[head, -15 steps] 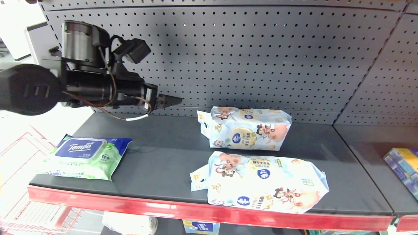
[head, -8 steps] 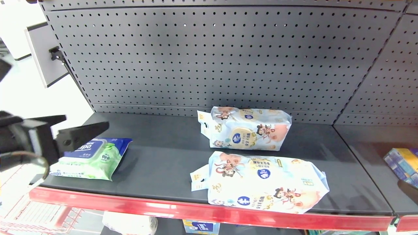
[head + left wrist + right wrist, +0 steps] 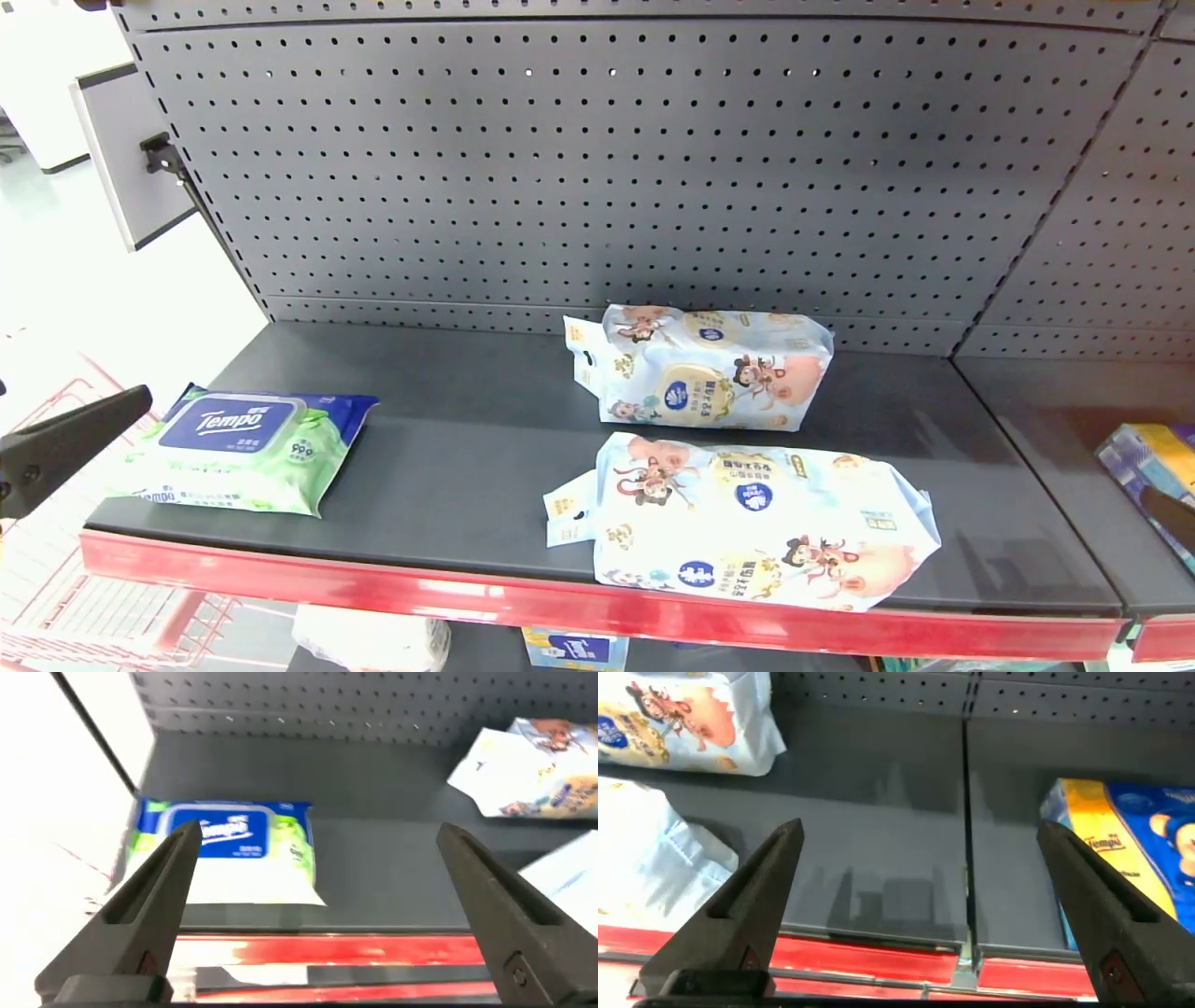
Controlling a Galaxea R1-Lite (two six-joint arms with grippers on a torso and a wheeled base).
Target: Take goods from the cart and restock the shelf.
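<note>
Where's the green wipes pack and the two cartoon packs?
Green wipes pack (image 3: 241, 452): head view, its lower left.
Back cartoon pack (image 3: 709, 367): head view, its centre.
Front cartoon pack (image 3: 761, 523): head view, its lower middle.

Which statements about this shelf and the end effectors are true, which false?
1. The green wipes pack lies flat on the shelf. True.
2. The left end effector is shut on that pack. False: it is open, empty.
3. The rear cartoon pack and front cartoon pack lie on the shelf. True.
4. The right end effector grips the yellow and blue pack. False: it is open; the pack lies on the next shelf section.
</note>
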